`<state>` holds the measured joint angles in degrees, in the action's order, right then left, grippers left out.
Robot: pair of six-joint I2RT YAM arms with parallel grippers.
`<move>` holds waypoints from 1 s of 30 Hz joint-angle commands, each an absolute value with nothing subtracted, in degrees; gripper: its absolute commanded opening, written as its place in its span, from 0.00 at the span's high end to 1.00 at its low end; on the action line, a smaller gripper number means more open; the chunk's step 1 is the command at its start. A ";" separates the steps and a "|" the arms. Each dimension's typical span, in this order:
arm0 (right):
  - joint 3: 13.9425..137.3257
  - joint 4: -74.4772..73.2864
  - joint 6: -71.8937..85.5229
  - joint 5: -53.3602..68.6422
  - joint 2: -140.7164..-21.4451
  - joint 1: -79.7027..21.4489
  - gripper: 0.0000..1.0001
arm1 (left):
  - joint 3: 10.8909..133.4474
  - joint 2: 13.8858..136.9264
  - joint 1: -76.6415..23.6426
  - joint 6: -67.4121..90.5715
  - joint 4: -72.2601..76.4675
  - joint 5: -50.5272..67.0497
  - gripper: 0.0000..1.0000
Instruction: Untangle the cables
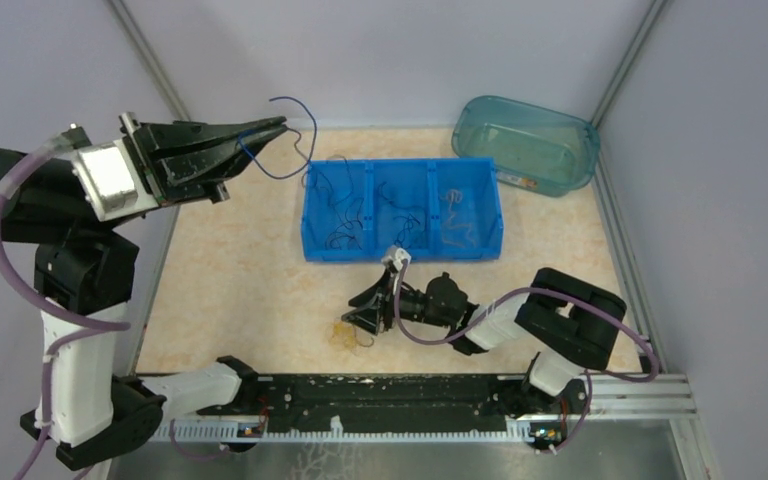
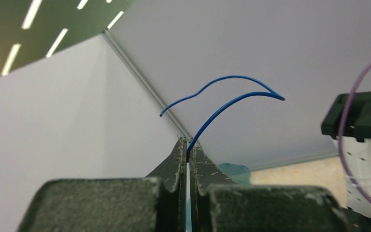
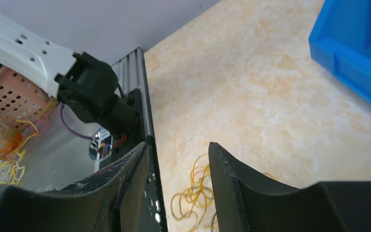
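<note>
Walls close the table on three sides in the top view, and the widest bare stretch lies left of the blue bin. We count one bin of three compartments, one teal tub behind it at the far right corner, and two arms. The left gripper hangs high over the far left edge, pinched on one blue wire that loops in the air. Dark wires lie in the left and middle compartments and tan ones in the right; we cannot count them. The right gripper sits low near the front rail, just beside one yellow curl on the table.

Seen from the left wrist, the jaws meet tightly on the blue wire, whose two strands join at a bend; its free end stops in mid-air.

At the right wrist, the fingers stand apart with nothing between them. The yellow curl lies on the table below the gap, partly hidden by them. The bin's corner is cut off at the right edge.
</note>
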<state>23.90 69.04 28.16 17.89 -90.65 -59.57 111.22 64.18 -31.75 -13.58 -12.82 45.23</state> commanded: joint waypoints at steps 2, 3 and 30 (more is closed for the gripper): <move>20.52 75.04 28.77 16.01 -92.15 -60.20 0.49 | 115.71 65.64 -31.91 -18.59 -9.59 39.25 1.00; 19.89 76.65 28.89 15.64 -91.77 -60.20 0.48 | 115.83 65.85 -31.93 -18.58 -10.22 39.28 1.00; 17.90 15.52 24.87 -46.80 -32.37 -59.94 0.13 | 86.12 74.82 -31.93 -12.47 1.52 33.95 1.00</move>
<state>16.49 22.50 22.83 -35.14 -35.46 -59.64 86.63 72.03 -31.77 -14.52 -2.90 35.68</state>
